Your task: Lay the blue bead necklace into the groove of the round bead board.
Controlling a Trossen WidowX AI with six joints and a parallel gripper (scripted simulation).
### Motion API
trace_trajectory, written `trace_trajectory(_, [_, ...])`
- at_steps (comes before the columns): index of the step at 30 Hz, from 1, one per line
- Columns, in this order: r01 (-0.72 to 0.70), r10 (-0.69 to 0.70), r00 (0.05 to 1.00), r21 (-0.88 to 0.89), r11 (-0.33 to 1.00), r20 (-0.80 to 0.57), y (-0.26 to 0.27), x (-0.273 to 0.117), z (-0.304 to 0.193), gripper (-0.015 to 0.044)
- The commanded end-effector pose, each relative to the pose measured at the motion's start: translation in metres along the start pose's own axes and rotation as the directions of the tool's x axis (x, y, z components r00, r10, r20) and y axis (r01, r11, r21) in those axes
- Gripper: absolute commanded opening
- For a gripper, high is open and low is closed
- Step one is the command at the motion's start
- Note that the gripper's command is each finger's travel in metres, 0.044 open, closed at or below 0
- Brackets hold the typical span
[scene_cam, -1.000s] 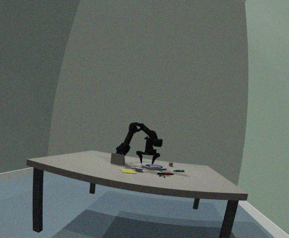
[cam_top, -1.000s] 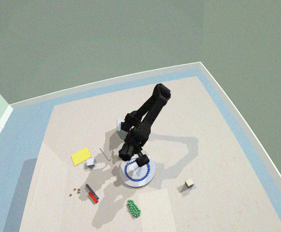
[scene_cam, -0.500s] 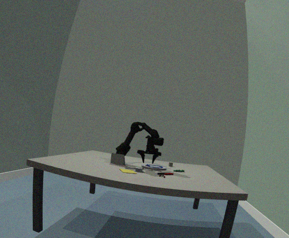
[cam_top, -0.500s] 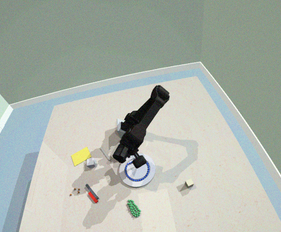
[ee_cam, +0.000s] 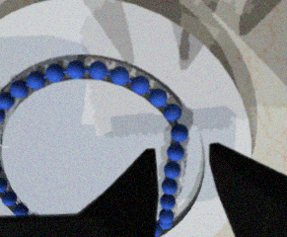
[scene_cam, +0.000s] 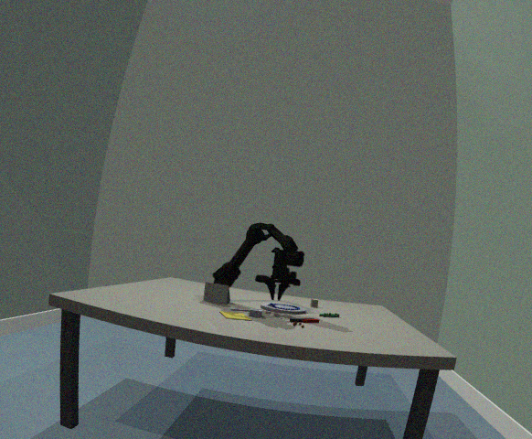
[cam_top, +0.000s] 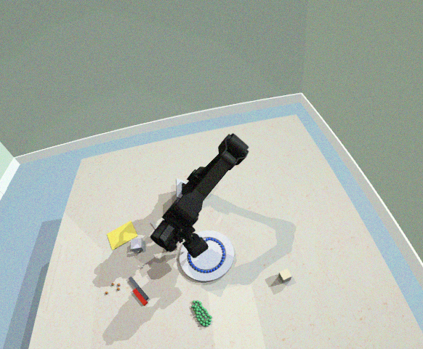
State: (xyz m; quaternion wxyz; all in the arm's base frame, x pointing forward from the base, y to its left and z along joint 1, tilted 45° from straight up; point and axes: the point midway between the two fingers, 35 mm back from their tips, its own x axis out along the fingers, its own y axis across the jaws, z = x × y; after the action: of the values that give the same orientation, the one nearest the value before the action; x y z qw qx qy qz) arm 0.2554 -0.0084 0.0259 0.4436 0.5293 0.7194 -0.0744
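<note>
Above the round bead board point(cam_top: 230, 255) point(scene_cam: 299, 312) point(ee_cam: 133, 25) — my pincer point(scene_cam: 275, 299) point(ee_cam: 181, 154) hangs partly open, empty, astride the blue bead necklace point(cam_top: 224, 254) point(scene_cam: 287, 309) point(ee_cam: 119, 76).

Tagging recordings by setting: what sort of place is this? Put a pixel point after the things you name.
Probably a plain indoor room set up as a robot work area: bare walls with white skirting, a blue floor, and one table point(cam_top: 336, 233) point(scene_cam: 129, 306) carrying the arm point(cam_top: 214, 180) point(scene_cam: 242, 250) and small craft items such as green beads point(cam_top: 202, 313) point(scene_cam: 329, 315).

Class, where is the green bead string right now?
In the top view, the green bead string lies near the bottom edge, just below the round bead board.
</note>
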Motion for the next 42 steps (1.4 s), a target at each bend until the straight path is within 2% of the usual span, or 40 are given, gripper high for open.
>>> trace_trajectory(1, [-0.004,0.004,1.0,0.0,1.0,0.004,0.0,-0.001,0.001,0.012])
trace_trajectory(26, [0.0,0.0,1.0,0.006,1.0,-0.009,-0.002,0.03,-0.002,0.012])
trace_trajectory(31, [0.003,-0.003,1.0,-0.002,1.0,-0.002,-0.001,0.028,0.0,0.0])
trace_trajectory(42, [0.003,-0.003,1.0,-0.002,1.0,-0.002,-0.001,0.028,0.0,0.0])
